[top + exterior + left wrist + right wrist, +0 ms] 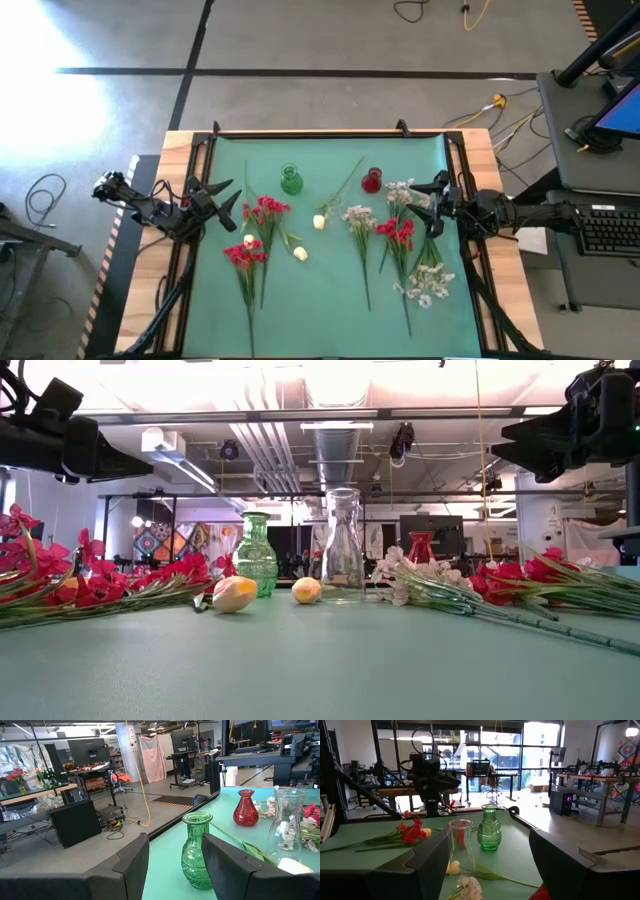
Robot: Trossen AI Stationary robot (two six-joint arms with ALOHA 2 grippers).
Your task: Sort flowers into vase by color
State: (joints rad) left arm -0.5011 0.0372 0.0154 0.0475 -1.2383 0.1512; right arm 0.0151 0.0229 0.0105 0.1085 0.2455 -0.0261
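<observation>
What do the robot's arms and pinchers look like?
Both arms are dark, nearly black, built from chunky jointed segments with cables along them. The left gripper and right gripper each end in two flat, wedge-shaped black fingers with angular edges, no visible markings.

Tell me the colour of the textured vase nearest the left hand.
Green glass vase, clearest in the left wrist view.

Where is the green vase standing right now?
In the high view the green vase stands upright near the far edge of the green mat, left of centre, with the red vase off to its right.
</observation>
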